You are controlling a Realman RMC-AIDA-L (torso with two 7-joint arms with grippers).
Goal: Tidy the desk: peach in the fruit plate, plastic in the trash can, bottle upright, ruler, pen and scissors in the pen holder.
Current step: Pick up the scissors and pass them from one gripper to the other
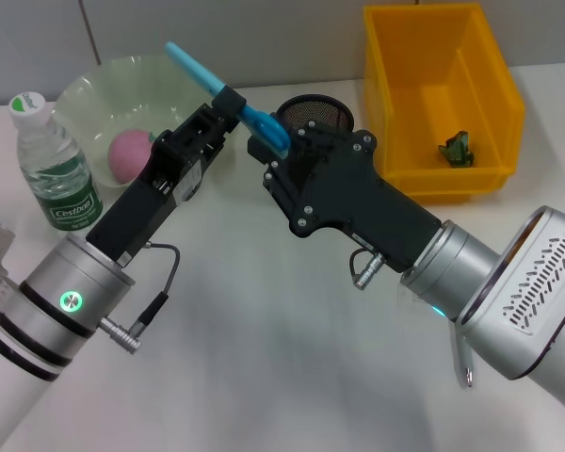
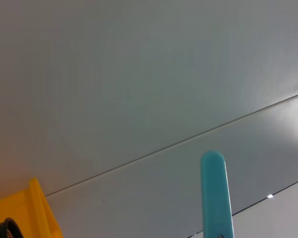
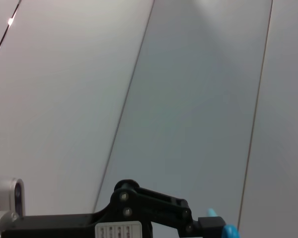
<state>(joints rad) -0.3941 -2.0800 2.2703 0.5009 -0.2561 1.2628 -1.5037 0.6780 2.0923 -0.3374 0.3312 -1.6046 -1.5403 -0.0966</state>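
From the head view we see the whole white counter (image 1: 264, 320): a water bottle (image 1: 53, 162) standing upright at the far left, a pale green plate (image 1: 122, 89) behind it with the pink peach (image 1: 130, 154) lying in it, a black mesh pen holder (image 1: 313, 113) in the middle at the back, and a yellow bin (image 1: 443, 94) to the right with a scrap of green plastic (image 1: 457, 149) inside. The left gripper (image 1: 228, 105) reaches up from the lower left, tilted toward the pen holder; its jaws are clamped on a blue ruler (image 1: 228, 97) that slants from over the plate down toward the holder's rim. The right gripper (image 1: 273, 155) comes in from the lower right and meets the ruler's lower end just in front of the holder; its jaws stand partly open there

The left wrist view shows only the ruler's rounded end against the wall, with corners of the bin and holder. The right wrist view shows the wall and the other arm's black jaws
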